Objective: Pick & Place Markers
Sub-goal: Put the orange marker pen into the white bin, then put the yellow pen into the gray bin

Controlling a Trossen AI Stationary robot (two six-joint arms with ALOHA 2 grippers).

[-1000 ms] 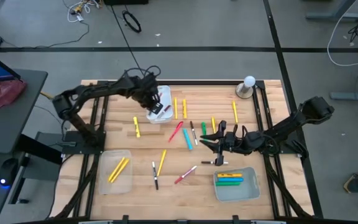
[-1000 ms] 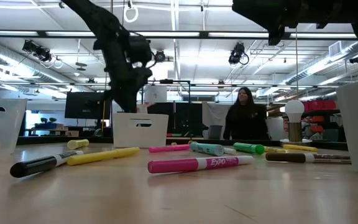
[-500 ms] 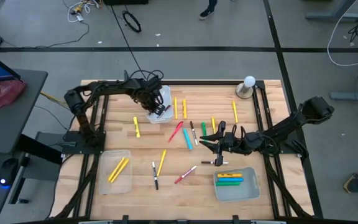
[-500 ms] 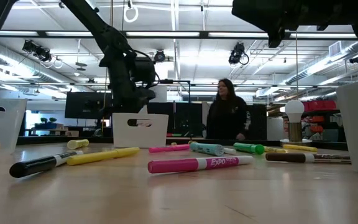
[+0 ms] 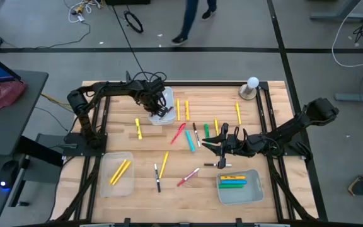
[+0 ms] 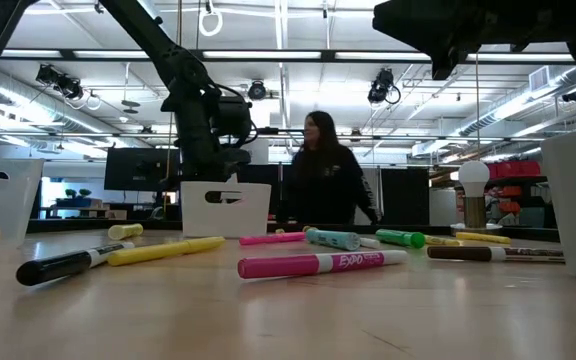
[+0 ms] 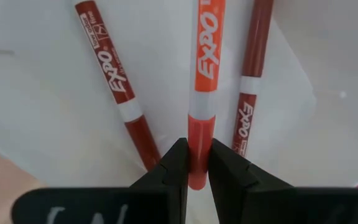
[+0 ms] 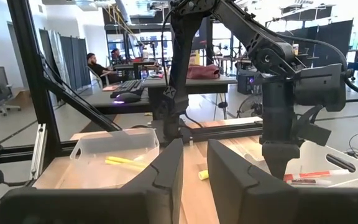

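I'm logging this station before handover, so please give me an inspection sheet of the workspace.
Surface: wooden table, markers scattered mid-table.
Job's things: red markers in far white tray; yellow ones in left tray; yellow, green in right tray.
Clutter: bulb-shaped lamp.
Grippers: left gripper shut on orange marker in the tray; right gripper slightly apart, empty.
Cables: loose on floor.
Surroundings: person walking.

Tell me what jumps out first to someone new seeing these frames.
The scatter of coloured markers across the middle of the wooden table. Next, the left gripper is down in the white tray at the far edge, clamped on an orange marker between two dark red ones. The right gripper hovers, empty, over the markers near the centre.
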